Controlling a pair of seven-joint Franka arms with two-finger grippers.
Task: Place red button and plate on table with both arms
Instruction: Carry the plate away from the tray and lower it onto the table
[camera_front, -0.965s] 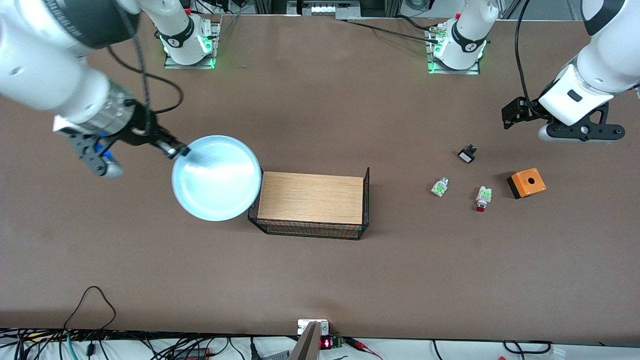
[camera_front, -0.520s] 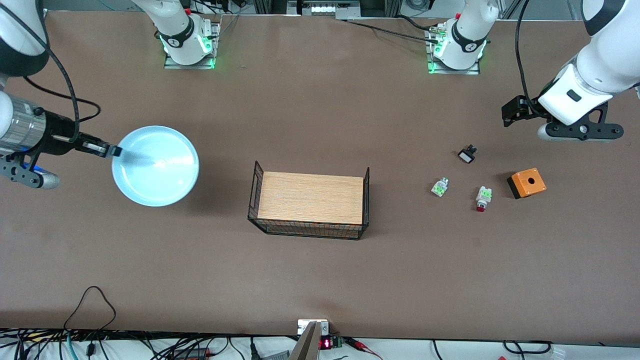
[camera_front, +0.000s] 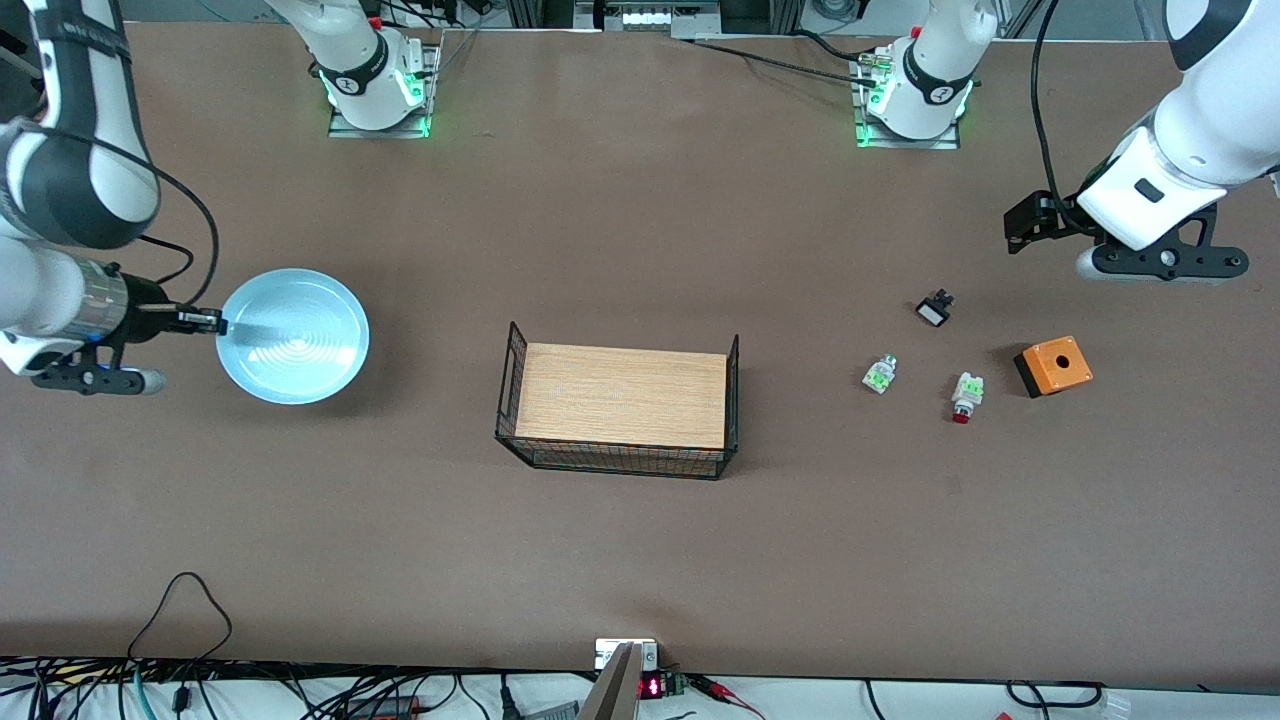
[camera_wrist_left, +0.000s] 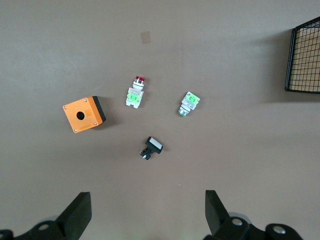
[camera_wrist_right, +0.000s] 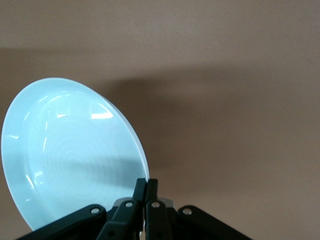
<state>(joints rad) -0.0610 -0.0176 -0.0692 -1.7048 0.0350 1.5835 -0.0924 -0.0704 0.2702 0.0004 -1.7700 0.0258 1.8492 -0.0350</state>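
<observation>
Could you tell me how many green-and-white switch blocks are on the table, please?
2: the red button beside the orange box, and a plain block nearer the wire stand. None looks hidden.

Brown matte tabletop fills the front view, evenly lit, soft shadows. Wood-topped black wire stand (camera_front: 620, 408) at centre. Cable tangle (camera_front: 180, 690) along a white strip at 7 o'clock. Small red LED display (camera_front: 651, 686) at 6 o'clock. Metal frames and cables at 12 o'clock.
</observation>
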